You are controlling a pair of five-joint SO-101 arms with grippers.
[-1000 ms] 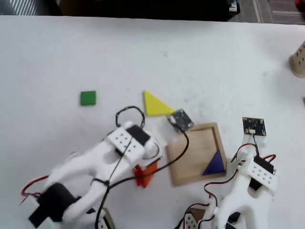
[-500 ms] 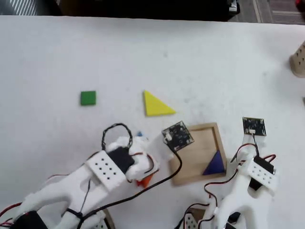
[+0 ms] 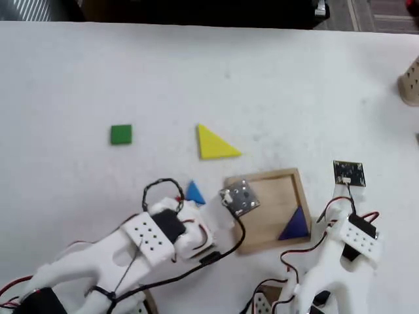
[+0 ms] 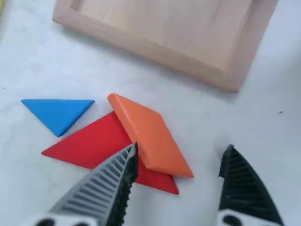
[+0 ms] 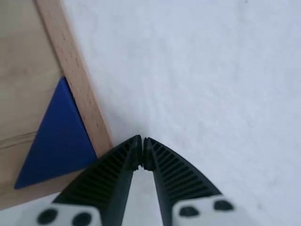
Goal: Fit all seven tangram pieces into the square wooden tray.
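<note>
The square wooden tray point(image 3: 262, 190) lies near the table's front with a dark blue triangle point(image 3: 296, 224) in its near right corner. Left of the tray my left arm point(image 3: 154, 235) hangs low. Its gripper point(image 4: 181, 149) is open above an orange parallelogram point(image 4: 148, 134), which lies partly on a red triangle point(image 4: 89, 143). A small light blue triangle point(image 4: 59, 113) lies beside them. A yellow triangle point(image 3: 215, 144) and a green square point(image 3: 121, 134) lie farther back. My right gripper point(image 5: 141, 141) is shut, with nothing in it, just outside the tray's rim point(image 5: 77, 89).
A pale perforated object point(image 3: 410, 82) stands at the table's right edge. The white tabletop point(image 3: 262, 78) stretches back to a dark far edge. My right arm point(image 3: 350, 239) stands just right of the tray.
My left arm has drawn back toward the near left and turned. That uncovered the light blue triangle, and the arm now hides the orange piece from above. The right arm has kept still.
</note>
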